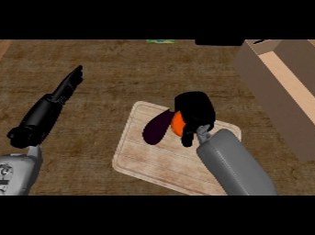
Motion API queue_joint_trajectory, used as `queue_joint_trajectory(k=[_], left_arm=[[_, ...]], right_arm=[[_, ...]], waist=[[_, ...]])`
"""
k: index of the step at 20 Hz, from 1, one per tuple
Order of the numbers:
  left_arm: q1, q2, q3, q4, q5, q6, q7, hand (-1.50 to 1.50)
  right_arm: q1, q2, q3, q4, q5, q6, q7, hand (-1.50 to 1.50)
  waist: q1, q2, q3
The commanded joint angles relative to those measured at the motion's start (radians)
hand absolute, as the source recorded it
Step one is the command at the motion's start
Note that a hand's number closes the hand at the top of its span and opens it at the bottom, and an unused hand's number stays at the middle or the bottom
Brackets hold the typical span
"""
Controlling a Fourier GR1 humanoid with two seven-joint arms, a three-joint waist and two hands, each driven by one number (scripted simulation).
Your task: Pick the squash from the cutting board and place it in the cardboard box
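Progress looks to be at the grasping step, with the carrying and placing yet to do. At the centre of the frame the right hand [195, 112] sits over the pale wooden cutting board [146, 158], its black fingers curled round the orange squash [177, 124], of which only a small orange patch shows at the hand's left side. A dark purple eggplant lies on the board just left of the hand. I cannot tell whether the squash rests on the board or is already lifted a little clear of it, since the hand hides most of it. The grey right forearm [234, 167] comes up from the lower right of the frame and crosses the board's lower right part.

The tall brown cardboard box [272, 98] stands at the upper right of the frame, apart from the board, its open top showing a lighter inner wall. Nothing can be seen inside it from here, so the placing step appears undone: the squash must yet travel up and to the right and go in through the opening.

The left hand [64, 89] is at the left of the frame over the brown woodgrain worktop [119, 73], fingers straight and pressed together, pointing toward the upper edge, holding nothing; it reads as resting
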Motion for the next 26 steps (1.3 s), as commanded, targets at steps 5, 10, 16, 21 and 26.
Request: queue_joint_trajectory(k=[5,10,16,21,26], left_arm=[[-0.023,-0.012,-0.011,-0.028,0.005,-0.015,0.039,0.00],[-0.030,-0.004,0.017,0.026,0.008,-0.025,0.002,0.00],[0.046,-0.022,-0.002,-0.019,-0.017,-0.015,0.004,0.00],[0.043,0.004,0.032,-0.066,0.001,-0.018,0.029,0.00],[0.035,-0.019,0.013,-0.051,-0.025,-0.005,0.028,0.00]], right_arm=[[-0.301,-0.011,-0.238,0.407,-0.039,-0.263,-0.184,1.50],[-0.444,-0.023,-0.222,0.468,0.044,-0.347,-0.193,1.50],[-0.522,-0.052,-0.279,0.422,0.065,-0.368,-0.098,1.50],[-0.516,-0.066,-0.376,0.347,0.080,-0.496,0.123,1.50],[-0.554,-0.199,-0.466,0.323,0.071,-0.471,0.169,1.50]], waist=[[0.020,0.005,0.001],[0.005,0.000,0.000],[-0.014,-0.009,0.000],[-0.017,-0.014,0.000],[-0.024,-0.012,0.000]])
